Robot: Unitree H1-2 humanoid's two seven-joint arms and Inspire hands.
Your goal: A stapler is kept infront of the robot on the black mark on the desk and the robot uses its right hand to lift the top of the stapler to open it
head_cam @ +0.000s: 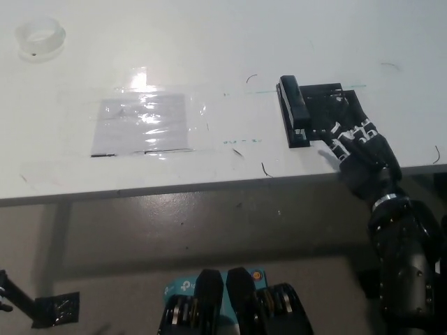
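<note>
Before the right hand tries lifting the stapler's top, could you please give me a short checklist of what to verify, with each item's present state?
1. Stapler on the black mark on the desk: ok, it lies along the mark's left edge.
2. Stapler closed, top down: ok, it looks flat.
3. Right hand near the stapler: ok, it is over the mark, just right of the stapler.
4. Right hand's fingers on the stapler's top: not ok, they look short of it.
5. Right hand holding nothing: ok, fingers apart.
6. Left hand out of the way: cannot tell, it is not in view.
</note>
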